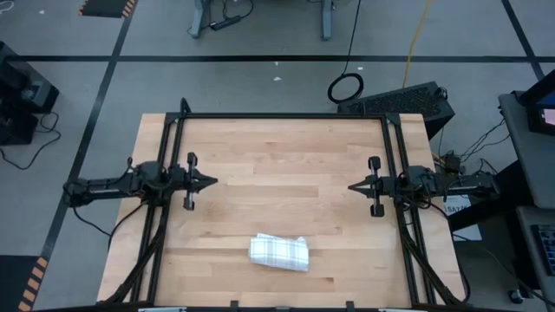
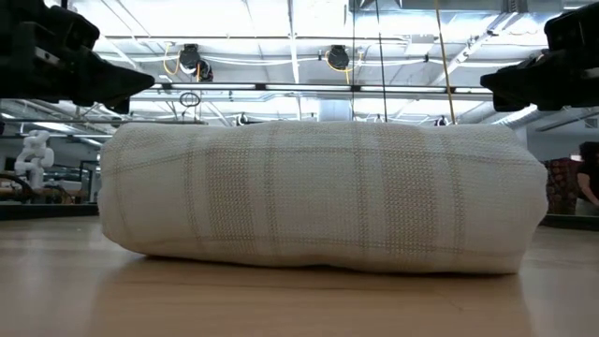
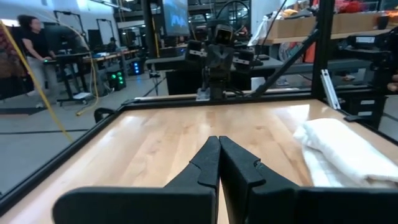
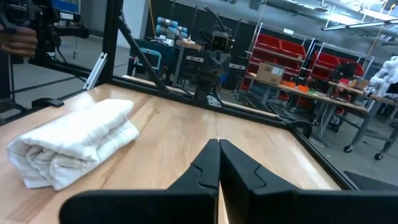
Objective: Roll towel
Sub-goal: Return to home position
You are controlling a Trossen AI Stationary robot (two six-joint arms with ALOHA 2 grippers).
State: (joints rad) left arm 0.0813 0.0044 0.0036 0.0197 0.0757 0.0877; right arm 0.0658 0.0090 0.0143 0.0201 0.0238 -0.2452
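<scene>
The white, thin cloth kitchen towel with a grey-tan plaid grid point(image 1: 279, 251) lies rolled into a short, plump cylinder at about 6 o'clock on the pale wooden tabletop point(image 1: 277, 147), near that edge but not on it. Nothing holds it. The left hand point(image 1: 211, 182) hangs at 9 o'clock and the right hand point(image 1: 353, 185) at 3 o'clock. Each has its two dark fingers pressed together tip to tip and grips nothing, and both are well apart from the towel.

The likeliest trouble is the roll loosening on its own. The cloth is light and limp, nothing pins the outer layer, and the turns look soft rather than tight, so the bundle may slacken. The end toward 3 o'clock looks ragged, with a corner poking out, and unwinding would probably start there. A round bundle on smooth, finished wood could also creep toward the 6 o'clock edge if the tabletop were jolted. Snagging by an arm seems unlikely given the gap.

The weave shows a fine, waffle-like texture crossed by faint stripes. The underside flattens where it rests on the wood, the top bulges gently, and the ends show folded layers.
</scene>
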